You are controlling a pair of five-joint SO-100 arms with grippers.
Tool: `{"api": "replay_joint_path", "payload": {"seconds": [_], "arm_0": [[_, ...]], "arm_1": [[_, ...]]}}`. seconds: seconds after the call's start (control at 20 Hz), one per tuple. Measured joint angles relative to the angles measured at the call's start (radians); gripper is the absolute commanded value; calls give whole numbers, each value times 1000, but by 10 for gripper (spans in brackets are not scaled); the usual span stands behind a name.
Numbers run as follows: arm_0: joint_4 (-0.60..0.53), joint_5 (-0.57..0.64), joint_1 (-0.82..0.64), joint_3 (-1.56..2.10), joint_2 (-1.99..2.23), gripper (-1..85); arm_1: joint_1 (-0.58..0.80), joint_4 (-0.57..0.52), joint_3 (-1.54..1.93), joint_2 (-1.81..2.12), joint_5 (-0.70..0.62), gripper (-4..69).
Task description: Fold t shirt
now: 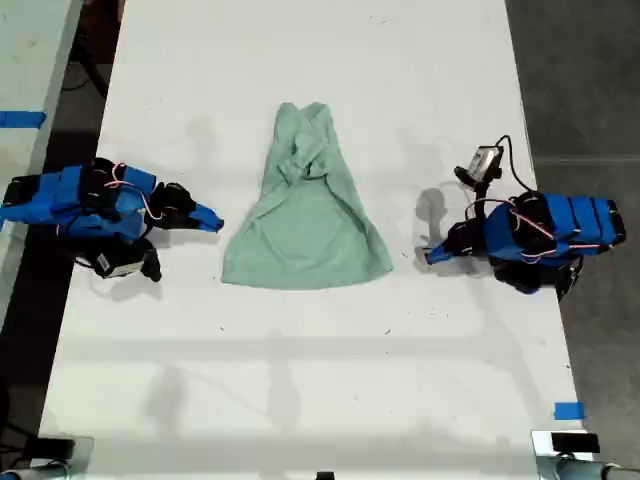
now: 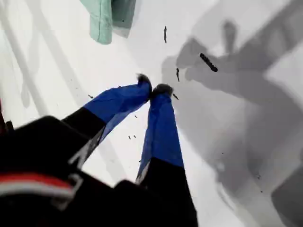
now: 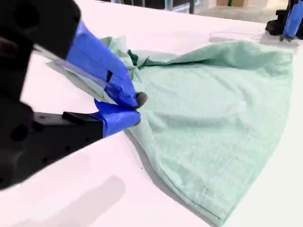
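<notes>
White worktop [image 1: 300, 380]: the mint t shirt [image 1: 310, 225] lies bunched at frame centre. First claw [image 1: 430, 257], centre right, and second claw [image 1: 212, 222], centre left, both closed, empty, flank it.

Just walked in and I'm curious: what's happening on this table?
Two blue arms are set up to fold a mint t shirt, which lies rumpled between them with its narrow end bunched. My first gripper and my second gripper are both shut, one at each side of the hem. Neither holds the shirt.
</notes>
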Motion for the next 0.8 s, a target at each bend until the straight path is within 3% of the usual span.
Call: {"api": "replay_joint_path", "payload": {"seconds": [0.5,0.65,0.7,0.8], "arm_0": [[0,0,-5,2,0,-1],[0,0,-9,2,0,-1],[0,0,-9,2,0,-1],[0,-3,-9,2,0,-1]], "arm_1": [[18,0,-2,-18,31,17],[-23,11,-179,-275,67,15],[-26,-2,-293,-439,63,26],[-3,2,-589,-853,6,133]]}}
